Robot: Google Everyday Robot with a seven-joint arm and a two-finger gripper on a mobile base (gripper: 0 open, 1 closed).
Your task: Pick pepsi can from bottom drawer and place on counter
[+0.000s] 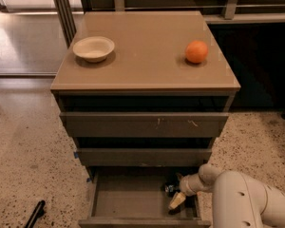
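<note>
**Position.** The gripper (pixel 175 195) is down inside the bottom drawer (pixel 128 199), in that drawer's right rear corner. The arm (pixel 242 201) enters over the drawer's right wall. The pepsi can (pixel 169 188) shows only as a small dark shape in the same corner, touching or just beside the gripper. The jaws are apart, not clamped on the can.

**Hazards, as judged:**
1. The middle drawer front (pixel 142 156) overhangs the bottom drawer's rear, close above the can. A straight lift would likely strike it and knock the can loose.
2. The can is not gripped, and a smooth metal can may slip or roll across the drawer floor.
3. The counter (pixel 142 65), well above the bottom drawer, carries an orange (pixel 196 52) on the gripper's side. A careless placement could bump it and set it rolling.
</note>
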